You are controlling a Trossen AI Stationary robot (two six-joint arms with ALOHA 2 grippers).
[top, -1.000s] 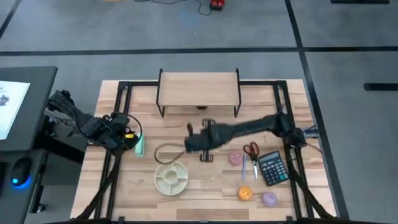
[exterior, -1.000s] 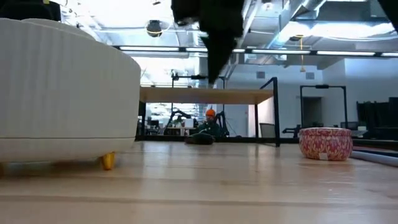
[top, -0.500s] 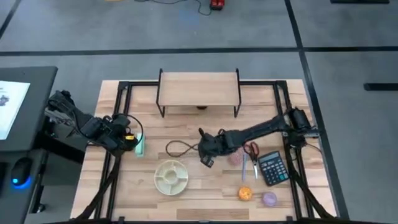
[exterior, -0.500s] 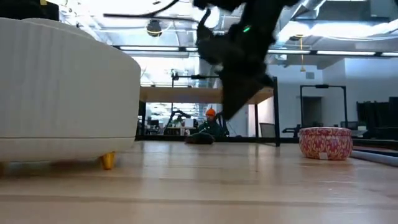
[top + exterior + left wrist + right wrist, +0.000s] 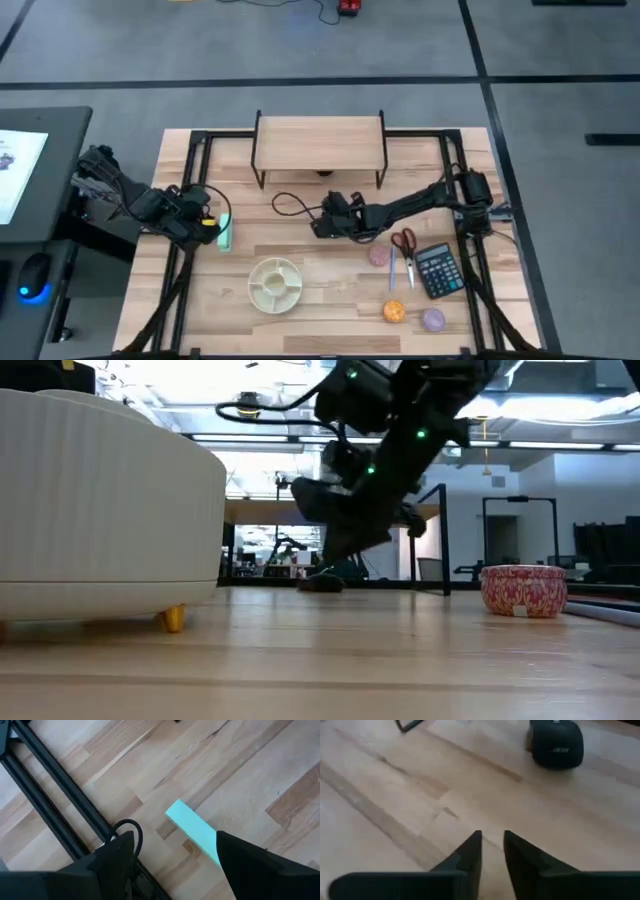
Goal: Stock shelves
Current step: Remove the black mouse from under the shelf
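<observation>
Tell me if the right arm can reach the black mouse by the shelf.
Likely yes: the right gripper points at the Acer mouse with bare wood between them. The mouse lies under the front edge of the shelf, so approach must be low.

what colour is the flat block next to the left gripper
Mint green, a pale turquoise block; the left wrist view shows it best, lying on the tabletop by the left gripper.

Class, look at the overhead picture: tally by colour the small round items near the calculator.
Pink tin: 1
Orange round item: 1
Purple round item: 1
Total: 3
</observation>
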